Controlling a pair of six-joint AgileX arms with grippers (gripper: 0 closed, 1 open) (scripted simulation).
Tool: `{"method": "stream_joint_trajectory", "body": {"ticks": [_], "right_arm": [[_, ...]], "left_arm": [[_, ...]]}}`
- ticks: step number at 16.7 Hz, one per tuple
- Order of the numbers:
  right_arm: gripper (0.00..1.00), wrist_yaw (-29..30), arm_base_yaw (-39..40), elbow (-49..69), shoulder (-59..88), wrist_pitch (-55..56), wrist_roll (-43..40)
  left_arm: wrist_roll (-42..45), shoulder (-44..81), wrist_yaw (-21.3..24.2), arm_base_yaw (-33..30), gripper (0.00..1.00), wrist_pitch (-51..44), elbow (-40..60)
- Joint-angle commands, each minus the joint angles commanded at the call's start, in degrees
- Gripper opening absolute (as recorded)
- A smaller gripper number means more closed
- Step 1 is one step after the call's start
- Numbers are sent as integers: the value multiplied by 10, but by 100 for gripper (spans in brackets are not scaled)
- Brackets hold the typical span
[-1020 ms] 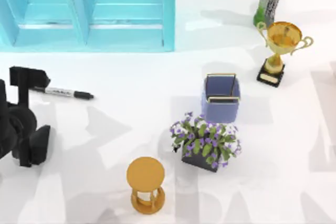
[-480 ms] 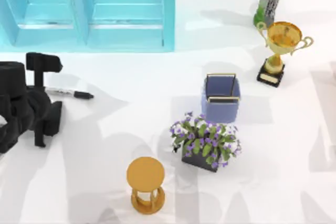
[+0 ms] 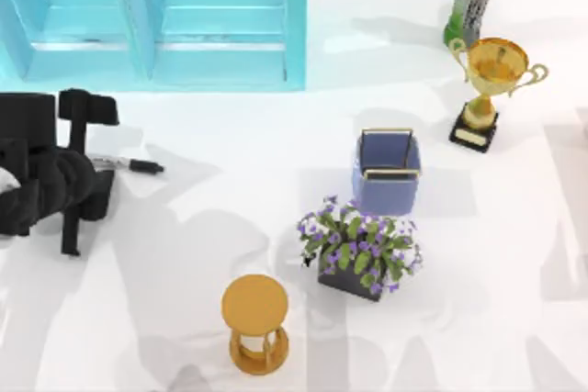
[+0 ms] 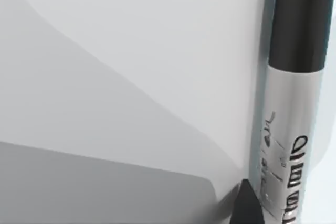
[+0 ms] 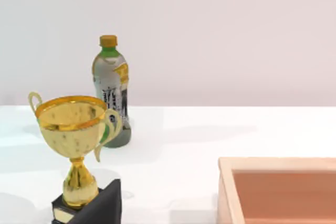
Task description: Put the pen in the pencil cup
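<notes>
Since a second ago our left arm has swung in from the left edge of the table [image 3: 230,144] and farther toward the blue cabinet [image 3: 156,20], so that our left pincer [image 3: 78,172] now sits right over the pen [image 3: 133,166], covering most of its barrel where before it stood beside it. The pen lies flat on the table at the left, its black end poking out to the right of the pincer; the fingers stand spread to either side of it, not yet clamped on anything. In the left wrist view the pen [image 4: 294,103] runs along one edge, with one dark fingertip [image 4: 245,208] just beside it. We judge the main risks to be these: the pen is thin and round, so a closing finger that meets it off-centre could roll it away or pinch it near one end, leaving it to tilt in the grip; a tilted pen could then catch the thin gold rim of the pencil cup [image 3: 386,172], which stands well apart to the right, close behind the flower pot [image 3: 358,254]. Our right arm is parked, its camera looking past the trophy [image 5: 76,145] and bottle [image 5: 111,93]. Dark lettering on the pen's white barrel cannot be read, nor can the bottle's label.
</notes>
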Motion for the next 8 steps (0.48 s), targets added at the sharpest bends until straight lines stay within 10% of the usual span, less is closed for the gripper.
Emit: {"method": "stream_joint_trajectory", "body": {"ticks": [8], "right_arm": [[100, 0, 0, 0, 0, 0, 0]], "left_arm": [[0, 0, 0, 0, 47, 0, 0]]}}
